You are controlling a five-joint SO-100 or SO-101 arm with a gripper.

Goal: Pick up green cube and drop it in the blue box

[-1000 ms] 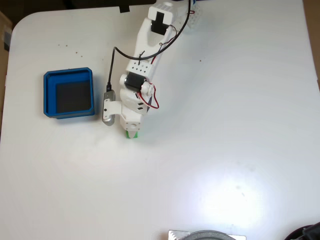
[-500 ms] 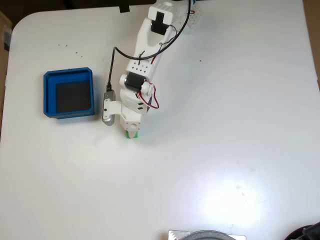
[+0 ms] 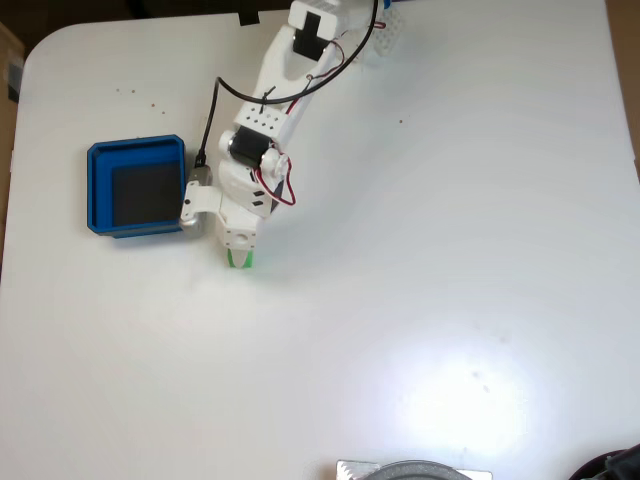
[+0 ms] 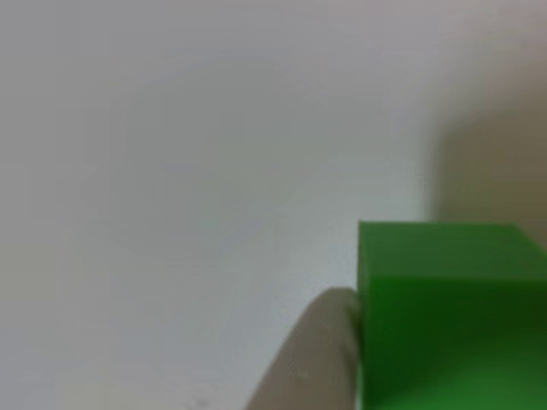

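Note:
In the fixed view the white arm reaches down from the top, and the green cube point(image 3: 241, 260) peeks out under its gripper point(image 3: 240, 257), which is shut on it. The other view shows the green cube point(image 4: 449, 316) close up at the lower right, with a pale fingertip point(image 4: 312, 363) pressed against its left face. Left of the gripper in the fixed view sits the blue box point(image 3: 137, 186), a square tray with a dark floor. The gripper hangs just to the right of and below the box's lower right corner.
The white table point(image 3: 450, 250) stretches wide to the right and below the arm. A grey round object point(image 3: 415, 470) pokes in at the bottom edge. Cables point(image 3: 215, 110) loop beside the arm's upper links.
The arm has swung left toward the blue box, carrying the green cube with it. In the two earlier frames it stood still.

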